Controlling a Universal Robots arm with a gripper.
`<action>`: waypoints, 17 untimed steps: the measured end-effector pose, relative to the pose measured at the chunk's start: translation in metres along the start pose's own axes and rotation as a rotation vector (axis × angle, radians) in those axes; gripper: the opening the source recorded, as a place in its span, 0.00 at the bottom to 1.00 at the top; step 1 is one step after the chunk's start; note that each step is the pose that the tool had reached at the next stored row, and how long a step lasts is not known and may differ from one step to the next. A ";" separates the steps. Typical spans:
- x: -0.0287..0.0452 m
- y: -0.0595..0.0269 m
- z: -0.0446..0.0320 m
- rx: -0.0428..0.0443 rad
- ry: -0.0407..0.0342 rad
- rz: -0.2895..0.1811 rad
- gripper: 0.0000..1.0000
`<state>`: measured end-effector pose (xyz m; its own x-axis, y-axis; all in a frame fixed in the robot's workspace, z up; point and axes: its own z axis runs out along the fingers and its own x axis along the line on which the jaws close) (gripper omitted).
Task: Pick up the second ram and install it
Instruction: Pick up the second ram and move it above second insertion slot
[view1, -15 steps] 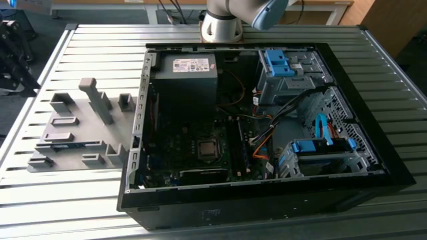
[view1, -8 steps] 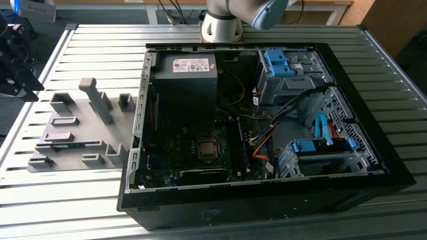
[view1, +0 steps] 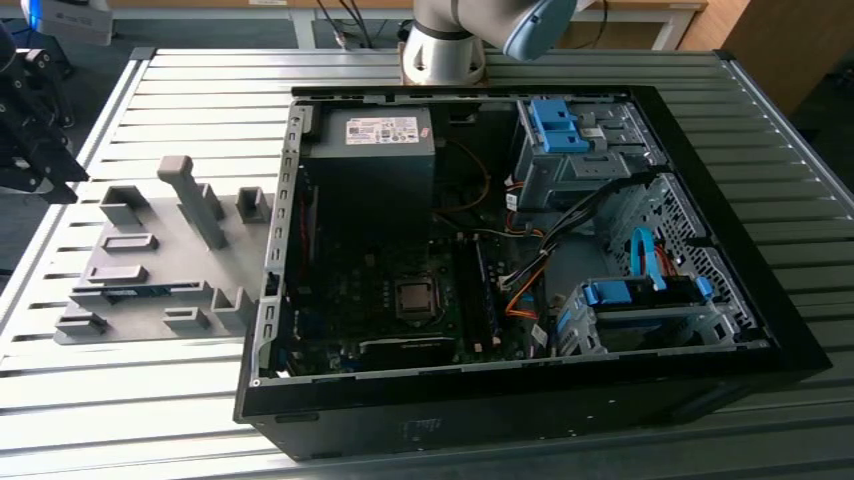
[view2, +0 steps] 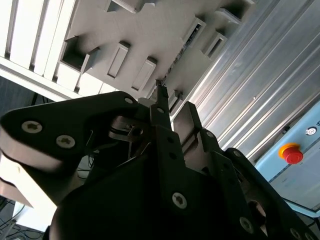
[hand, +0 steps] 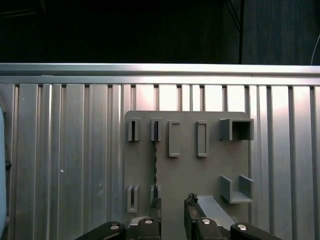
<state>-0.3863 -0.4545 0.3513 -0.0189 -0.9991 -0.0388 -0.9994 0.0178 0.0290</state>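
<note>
Overhead, gripper (hand: 173, 205) pointing down at grey fixture plate (hand: 210, 165), fingers parted and empty, second ram (hand: 155, 165) standing edge-on, in line with one fingertip.

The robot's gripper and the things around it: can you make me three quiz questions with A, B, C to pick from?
1. How is the gripper?
A. shut on a cable
B. open and empty
C. shut on a board

2. Where is the second ram?
A. pinched in the gripper
B. on the floor
C. standing on edge in the grey fixture plate

3. What colour are the drive-bay clips in the computer case?
A. blue
B. red
C. yellow

Answers:
1 B: in the first wrist view its jaws stand apart with nothing between them.
2 C: the thin board runs between two slots of the plate.
3 A: they show bright blue in the exterior view.
</note>
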 end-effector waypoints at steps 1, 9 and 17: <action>0.0000 0.0000 0.0000 0.0000 -0.0001 0.000 0.32; 0.0000 0.0000 0.0001 0.0000 -0.0001 0.000 0.39; 0.0000 0.0000 0.0003 0.0000 0.0000 0.000 0.46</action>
<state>-0.3863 -0.4545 0.3511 -0.0188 -0.9991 -0.0388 -0.9994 0.0177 0.0289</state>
